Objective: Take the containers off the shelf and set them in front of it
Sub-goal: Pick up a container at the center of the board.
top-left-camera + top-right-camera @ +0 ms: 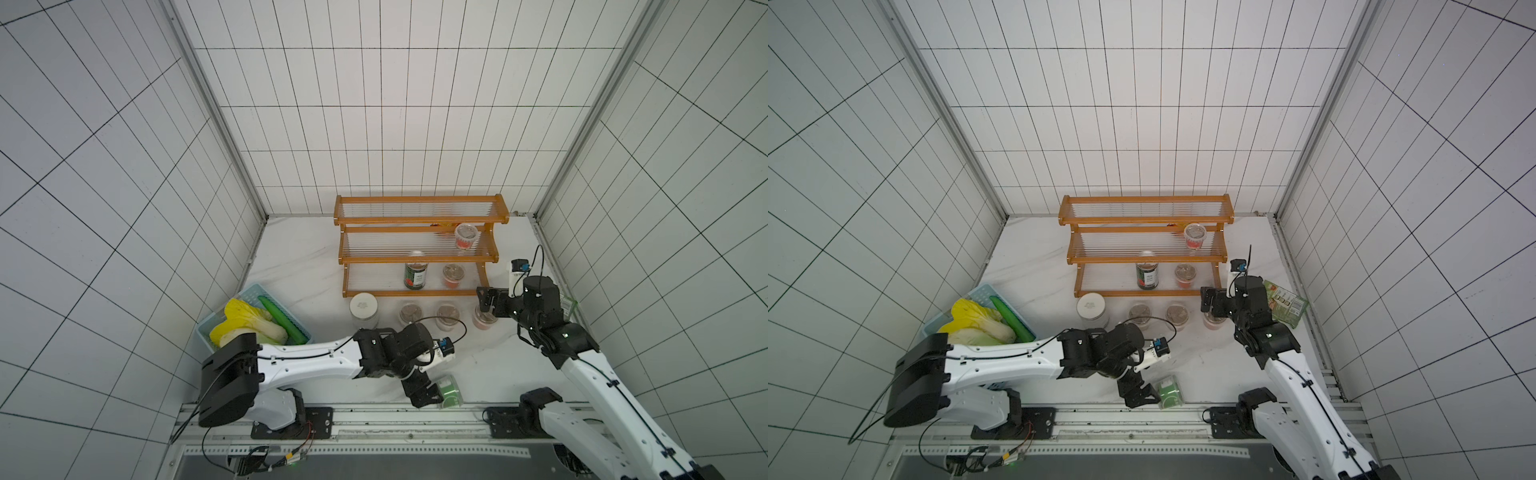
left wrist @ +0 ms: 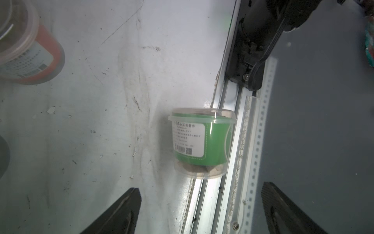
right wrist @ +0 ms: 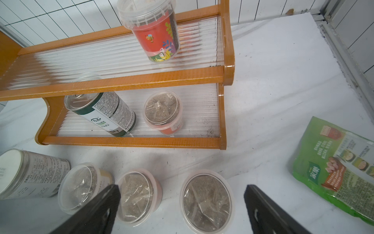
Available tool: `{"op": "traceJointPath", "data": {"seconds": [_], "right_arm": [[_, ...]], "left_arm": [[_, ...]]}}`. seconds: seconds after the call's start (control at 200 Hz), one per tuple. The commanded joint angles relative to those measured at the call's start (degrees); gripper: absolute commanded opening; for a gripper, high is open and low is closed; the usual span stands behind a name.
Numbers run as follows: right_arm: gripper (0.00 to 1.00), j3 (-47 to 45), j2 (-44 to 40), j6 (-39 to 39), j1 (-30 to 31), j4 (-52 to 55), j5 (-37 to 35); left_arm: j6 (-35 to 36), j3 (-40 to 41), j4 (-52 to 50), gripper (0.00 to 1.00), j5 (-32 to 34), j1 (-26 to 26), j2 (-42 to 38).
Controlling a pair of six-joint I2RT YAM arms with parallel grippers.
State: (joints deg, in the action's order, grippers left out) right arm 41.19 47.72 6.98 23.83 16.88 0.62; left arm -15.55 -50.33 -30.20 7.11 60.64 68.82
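The shelf (image 1: 419, 245) (image 3: 121, 81) holds a red-banded cup (image 1: 465, 237) on its middle tier, and a tin can (image 1: 415, 274) and a red cup (image 1: 453, 275) on the bottom tier. In front of it stand a white-lidded jar (image 1: 364, 309) and three cups (image 1: 411, 312) (image 1: 447, 316) (image 1: 484, 318). A green-banded cup (image 1: 451, 390) (image 2: 202, 141) lies on its side at the table's front edge. My left gripper (image 1: 430, 395) (image 2: 200, 212) is open just short of it, jaws empty. My right gripper (image 1: 484, 297) (image 3: 182, 202) hangs open above the rightmost front cup (image 3: 206, 200).
A light blue basket (image 1: 249, 299) of vegetables sits at the left. A green snack packet (image 1: 1285, 305) (image 3: 340, 166) lies right of the shelf, beside my right arm. A metal rail (image 1: 374, 415) borders the table's front edge, touching the green cup.
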Motion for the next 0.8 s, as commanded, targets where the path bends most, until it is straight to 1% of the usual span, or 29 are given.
{"op": "traceJointPath", "data": {"seconds": [0.0, 0.06, 0.125, 0.185, 0.33, 0.415, 0.495, 0.58, 0.65, 0.72, 0.8], "right_arm": [[0.99, -1.25, -0.75, 1.43, -0.63, -0.58, 0.65], [0.99, -1.11, -0.62, 1.75, -0.63, -0.11, 0.23], [0.99, -0.77, -0.47, 2.26, -0.89, 0.56, -0.42], [0.99, -0.51, -0.30, 3.04, -1.41, 1.36, -0.90], [0.99, -1.01, -0.14, 4.65, -2.61, 1.77, -0.06], [0.99, -1.28, -0.28, 5.46, -2.97, 2.00, 0.17], [0.99, -1.63, -0.65, 6.23, -3.04, 2.40, 0.34], [0.99, -2.13, -0.96, 6.76, -3.23, 2.74, 0.51], [0.99, -2.56, -1.06, 7.08, -3.23, 2.86, 0.91], [0.99, -2.90, -1.14, 7.58, -3.30, 3.20, 1.04], [0.99, -3.47, -1.62, 8.10, -3.43, 3.41, 0.98]], "left_arm": [[2.72, -0.67, 3.00, 0.82, -9.47, 0.09, 0.63], [3.65, -0.21, 3.14, 0.84, -13.28, 0.09, 1.66], [5.89, -0.77, 1.99, 0.84, -18.89, 0.09, 3.24], [7.12, -1.70, 0.59, 0.85, -21.83, 0.22, 4.61], [12.09, -1.15, 0.59, 0.87, -25.28, 0.16, 5.18], [13.83, -2.09, -1.62, 0.88, -28.91, 0.18, 5.80], [14.38, -1.16, -2.07, 0.88, -31.53, 0.43, 4.95], [15.59, 0.97, -1.37, 0.89, -32.32, 1.50, 2.85], [14.93, 2.44, 0.57, 0.90, -32.00, 2.64, 1.81], [13.57, 3.07, 3.30, 0.90, -29.34, 4.83, 2.36], [11.48, 2.26, 5.41, 0.91, -25.37, 7.36, 5.47]]}}
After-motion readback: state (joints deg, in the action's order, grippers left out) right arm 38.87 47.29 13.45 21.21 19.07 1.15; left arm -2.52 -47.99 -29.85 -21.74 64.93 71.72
